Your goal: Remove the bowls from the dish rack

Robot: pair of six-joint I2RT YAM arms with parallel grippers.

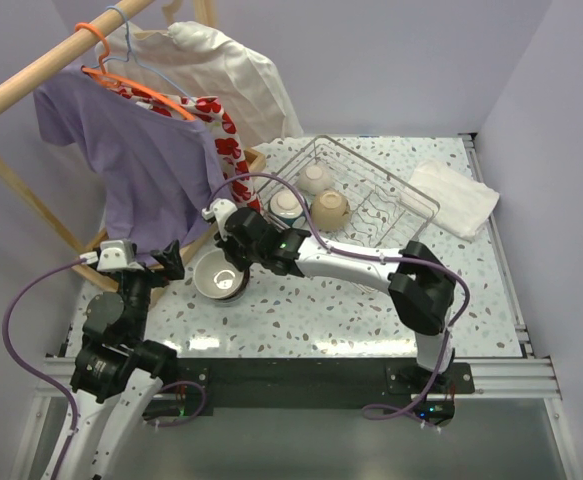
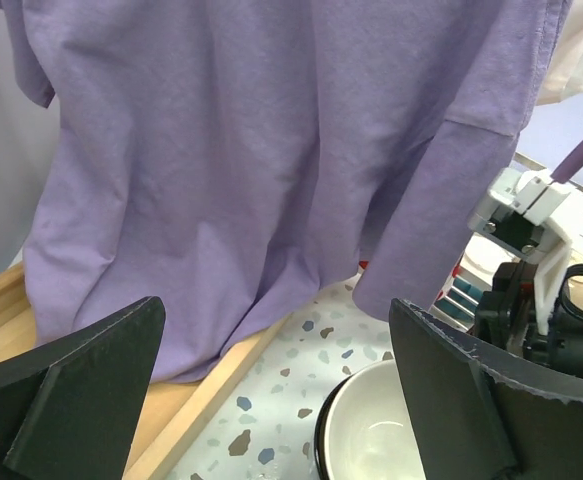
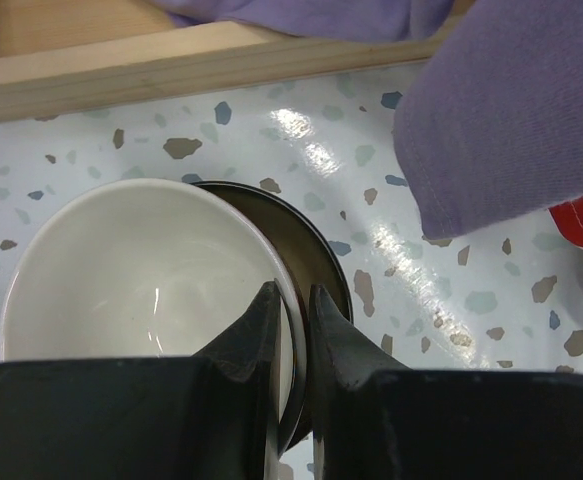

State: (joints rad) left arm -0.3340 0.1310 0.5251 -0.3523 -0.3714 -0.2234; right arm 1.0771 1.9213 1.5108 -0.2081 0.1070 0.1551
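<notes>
My right gripper is shut on the rim of a white bowl, one finger inside and one outside. This bowl sits tilted in a dark bowl on the speckled table, left of the dish rack. From above, the held bowl lies under my right gripper. The rack holds a white bowl, a beige bowl and a teal-banded bowl. My left gripper is open and empty, just left of the stacked bowls; from above, the left gripper is near the hanging shirt.
A purple shirt hangs from a wooden clothes rail, low over the table's left side, with more garments behind it. The rail's wooden base beam runs close past the bowls. A folded white cloth lies right of the rack.
</notes>
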